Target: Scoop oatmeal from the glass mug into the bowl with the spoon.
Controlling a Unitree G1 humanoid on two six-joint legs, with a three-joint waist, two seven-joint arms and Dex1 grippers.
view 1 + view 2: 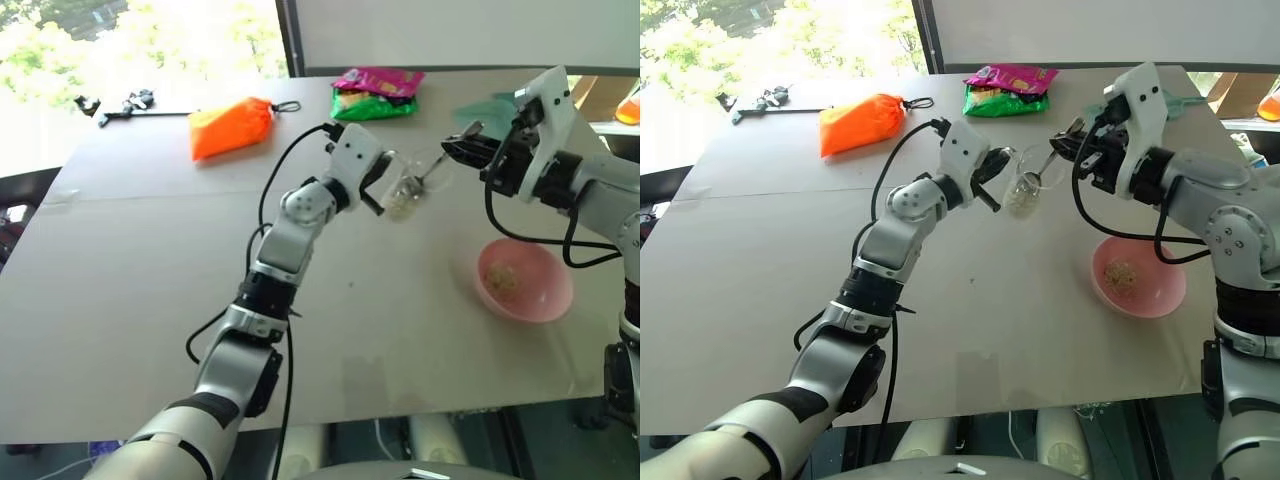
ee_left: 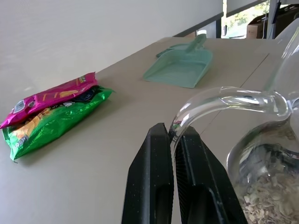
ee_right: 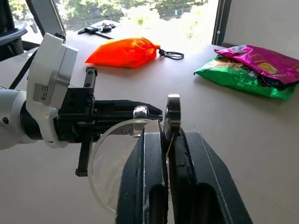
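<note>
Left eye view, oatmeal (image 1: pixel 398 207) in glass mug (image 1: pixel 405 192), bowl (image 1: pixel 524 280)

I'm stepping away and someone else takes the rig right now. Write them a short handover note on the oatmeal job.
Left gripper: fingers shut on the handle of the glass mug, held tilted above the table.
Right gripper: fingers shut on the spoon, its tip in the mug, down at the oatmeal.
Oatmeal: some left in the mug; a small heap already in the pink bowl, which sits on the table below the right arm.
Done: at least one scoop delivered, by the look of it.
Left: scoop up oatmeal, lift it out, carry it to the bowl, repeat.
</note>
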